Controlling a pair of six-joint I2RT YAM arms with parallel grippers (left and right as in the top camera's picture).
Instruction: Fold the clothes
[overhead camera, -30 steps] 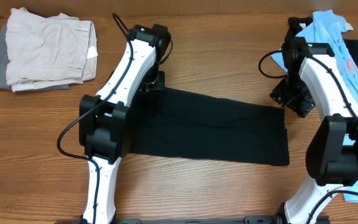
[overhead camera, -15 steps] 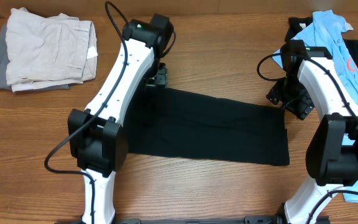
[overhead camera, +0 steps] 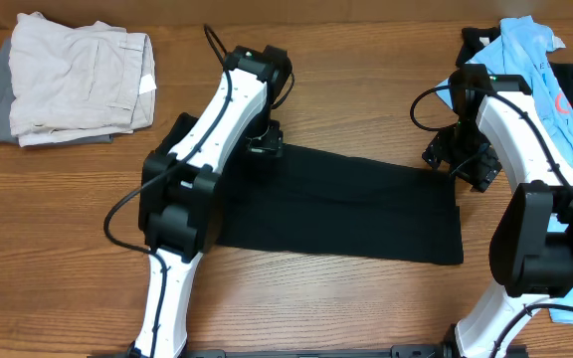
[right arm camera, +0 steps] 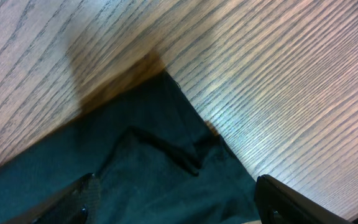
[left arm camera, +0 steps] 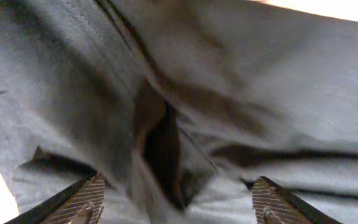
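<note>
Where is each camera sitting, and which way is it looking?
Overhead: sits above the table and looks straight down at the black shirt; the left arm and right arm both show.
Left wrist: rides on the left arm and looks down, close, at the shirt's creases; the left tool shows its two fingertips at the bottom.
Right wrist: rides on the right arm and looks down at a shirt corner and bare wood; the right tool shows its fingertips at the bottom.
Shared: all three views see the black shirt.
</note>
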